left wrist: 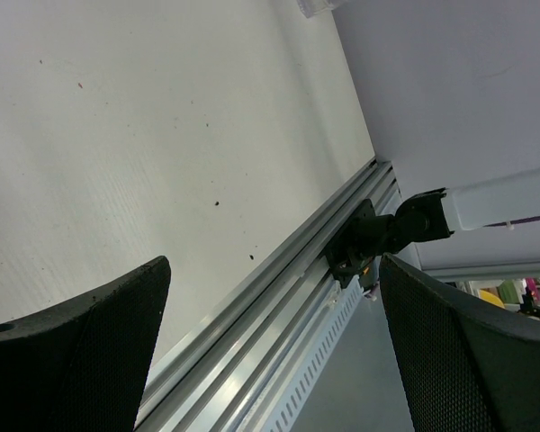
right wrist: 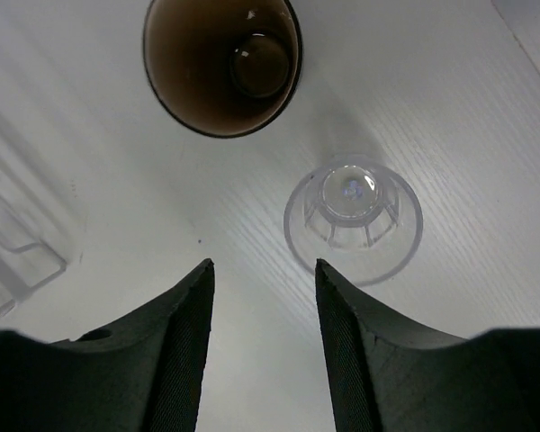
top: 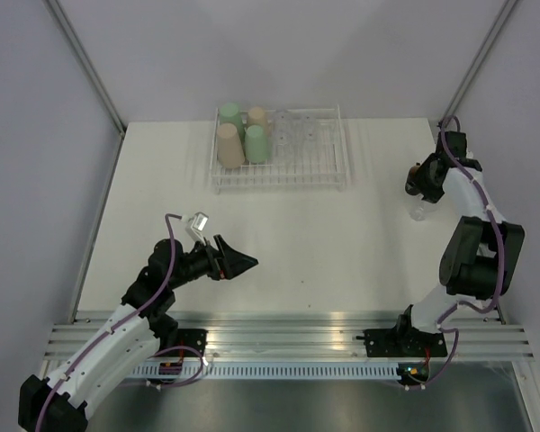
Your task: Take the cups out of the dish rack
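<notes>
The dish rack [top: 328, 167] is sitting at the upper centre of the top view, on the white worktop [top: 324, 243]. Two green tumblers [top: 256, 142] and two beige tumblers [top: 229, 144] are standing in its left part. Several clear cups [top: 299, 135] are filling its middle, too faint to count. At the right edge of that view the right tool [right wrist: 263, 270] is hanging over the worktop, well apart from the rack. In its wrist view its fingers are standing apart with nothing between them. The dark brown cup [right wrist: 220, 63] is resting mouth up at the upper centre of that view. A lone clear cup [right wrist: 353, 216] is sitting just beside it, toward the lower right, and both are on the worktop. The left tool [left wrist: 272, 261] is hovering at the lower left of the top view, its fingers spread wide and holding nothing.
</notes>
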Tool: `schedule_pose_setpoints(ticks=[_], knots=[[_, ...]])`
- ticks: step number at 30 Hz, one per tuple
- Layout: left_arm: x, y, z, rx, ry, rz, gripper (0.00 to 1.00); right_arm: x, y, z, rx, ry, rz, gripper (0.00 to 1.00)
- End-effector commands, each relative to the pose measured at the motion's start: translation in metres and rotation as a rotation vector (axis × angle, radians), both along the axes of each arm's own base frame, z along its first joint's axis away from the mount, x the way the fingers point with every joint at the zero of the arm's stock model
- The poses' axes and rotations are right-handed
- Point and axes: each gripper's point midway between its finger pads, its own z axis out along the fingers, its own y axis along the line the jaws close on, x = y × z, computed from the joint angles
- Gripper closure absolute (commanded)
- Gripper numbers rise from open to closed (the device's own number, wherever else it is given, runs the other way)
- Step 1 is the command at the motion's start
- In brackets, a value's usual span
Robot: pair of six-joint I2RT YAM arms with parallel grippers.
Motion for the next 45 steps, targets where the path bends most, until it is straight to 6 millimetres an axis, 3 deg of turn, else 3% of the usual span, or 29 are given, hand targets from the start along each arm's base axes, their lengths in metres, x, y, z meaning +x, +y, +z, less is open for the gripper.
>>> schedule_pose_setpoints(ticks=[1, 5, 6, 7, 9, 10, 14, 15, 16, 17, 18, 19, 20, 21, 22, 23, 25, 26, 27, 28, 29, 30, 31, 32, 40, 41, 42, 44, 45], knots=[[0.006, 0.0, 0.023, -0.001, -0.098, 0.002, 0.0, -0.001, 0.011, 0.077, -0.058, -0.238, 0.043, 0.43], [0.018, 0.002, 0.047, -0.005, -0.177, 0.046, 0.0, -0.02, 0.043, 0.127, -0.078, -0.425, 0.139, 0.27], [0.023, 0.003, 0.053, -0.002, -0.189, 0.065, 0.0, -0.031, 0.054, 0.15, -0.073, -0.514, 0.174, 0.25], [0.029, 0.003, 0.069, -0.005, -0.228, 0.08, 0.0, -0.041, 0.071, 0.138, -0.028, -0.519, 0.235, 0.24], [0.048, 0.001, 0.072, 0.035, -0.212, 0.118, 0.0, -0.057, 0.097, 0.15, -0.008, -0.608, 0.312, 0.21], [0.061, -0.001, 0.09, 0.046, -0.244, 0.14, 0.0, -0.066, 0.115, 0.131, 0.012, -0.573, 0.364, 0.2], [0.115, -0.017, 0.101, 0.148, -0.233, 0.189, 0.0, -0.099, 0.17, 0.089, 0.083, -0.505, 0.527, 0.17], [0.133, -0.024, 0.083, 0.208, -0.201, 0.193, 0.0, -0.11, 0.178, 0.074, 0.101, -0.489, 0.547, 0.17], [0.148, -0.029, 0.104, 0.213, -0.245, 0.231, 0.0, -0.119, 0.194, 0.068, 0.115, -0.484, 0.596, 0.15], [0.16, -0.033, 0.1, 0.252, -0.247, 0.244, 0.0, -0.125, 0.199, 0.062, 0.117, -0.478, 0.605, 0.14], [0.172, -0.038, 0.115, 0.282, -0.291, 0.259, 0.0, -0.134, 0.202, 0.051, 0.128, -0.471, 0.608, 0.14], [0.191, -0.044, 0.094, 0.357, -0.264, 0.292, 0.0, -0.14, 0.211, 0.049, 0.148, -0.474, 0.634, 0.12], [0.2, -0.046, 0.09, 0.392, -0.262, 0.308, 0.0, -0.145, 0.214, 0.044, 0.158, -0.469, 0.643, 0.11], [0.214, -0.05, 0.104, 0.404, -0.295, 0.332, 0.0, -0.152, 0.217, 0.039, 0.169, -0.468, 0.653, 0.1], [0.231, -0.054, 0.078, 0.474, -0.259, 0.363, 0.0, -0.157, 0.223, 0.039, 0.182, -0.473, 0.672, 0.08], [0.239, -0.055, 0.071, 0.506, -0.243, 0.376, 0.0, -0.161, 0.224, 0.04, 0.185, -0.48, 0.685, 0.07], [0.26, -0.062, 0.075, 0.528, -0.256, 0.411, 0.0, -0.17, 0.226, 0.033, 0.183, -0.461, 0.697, 0.06], [0.27, -0.067, 0.052, 0.571, -0.228, 0.409, 0.0, -0.173, 0.226, 0.034, 0.18, -0.465, 0.701, 0.06], [0.279, -0.072, 0.06, 0.573, -0.247, 0.422, 0.0, -0.175, 0.225, 0.031, 0.173, -0.454, 0.704, 0.06], [0.287, -0.07, 0.056, 0.606, -0.248, 0.461, 0.0, -0.179, 0.225, 0.028, 0.171, -0.436, 0.713, 0.06], [0.295, -0.072, 0.034, 0.651, -0.222, 0.467, 0.0, -0.182, 0.224, 0.027, 0.168, -0.432, 0.721, 0.05], [0.303, -0.076, 0.038, 0.653, -0.226, 0.483, 0.0, -0.185, 0.224, 0.022, 0.167, -0.421, 0.724, 0.05], [0.309, -0.075, 0.031, 0.675, -0.219, 0.502, 0.0, -0.188, 0.225, 0.021, 0.171, -0.417, 0.733, 0.05], [0.316, -0.076, 0.012, 0.711, -0.196, 0.507, 0.0, -0.19, 0.225, 0.022, 0.178, -0.423, 0.731, 0.05], [0.36, -0.093, -0.006, 0.76, -0.199, 0.568, 0.0, -0.2, 0.228, 0.021, 0.196, -0.432, 0.755, 0.03], [0.367, -0.096, 0.003, 0.748, -0.219, 0.575, 0.0, -0.2, 0.228, 0.022, 0.196, -0.435, 0.758, 0.03], [0.371, -0.097, -0.008, 0.765, -0.211, 0.581, 0.0, -0.199, 0.229, 0.022, 0.196, -0.437, 0.758, 0.02], [0.379, -0.102, -0.001, 0.756, -0.23, 0.591, 0.0, -0.199, 0.228, 0.02, 0.191, -0.431, 0.76, 0.02], [0.383, -0.101, -0.013, 0.78, -0.224, 0.597, 0.0, -0.199, 0.229, 0.02, 0.19, -0.429, 0.766, 0.02]])
